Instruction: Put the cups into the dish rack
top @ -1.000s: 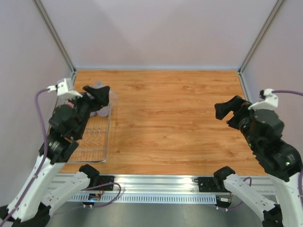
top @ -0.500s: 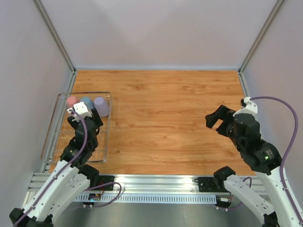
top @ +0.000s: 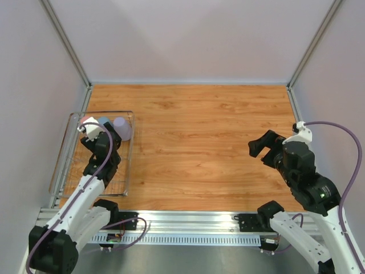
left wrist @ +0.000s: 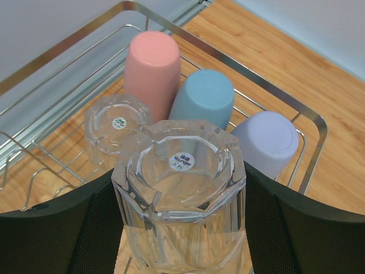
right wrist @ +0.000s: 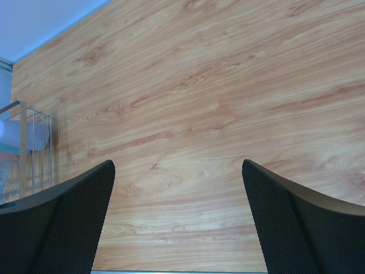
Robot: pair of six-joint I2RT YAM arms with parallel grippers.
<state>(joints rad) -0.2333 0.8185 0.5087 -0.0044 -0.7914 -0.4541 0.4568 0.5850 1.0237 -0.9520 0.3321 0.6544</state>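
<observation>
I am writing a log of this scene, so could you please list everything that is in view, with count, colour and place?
table: 1, orange-brown wood grain, fills the workspace
dish rack: 1, silver wire, at the table's left edge
pink cup: 1, pink, upside down at the rack's far end
blue cup: 1, light blue, next to the pink one
lavender cup: 1, lavender, next to the blue one
second clear cup: 1, transparent, in the rack in front of the pink one
held clear cup: 1, transparent, base up, between the left gripper's fingers
left gripper: 1, black, over the rack
right gripper: 1, black, open over bare table
</observation>
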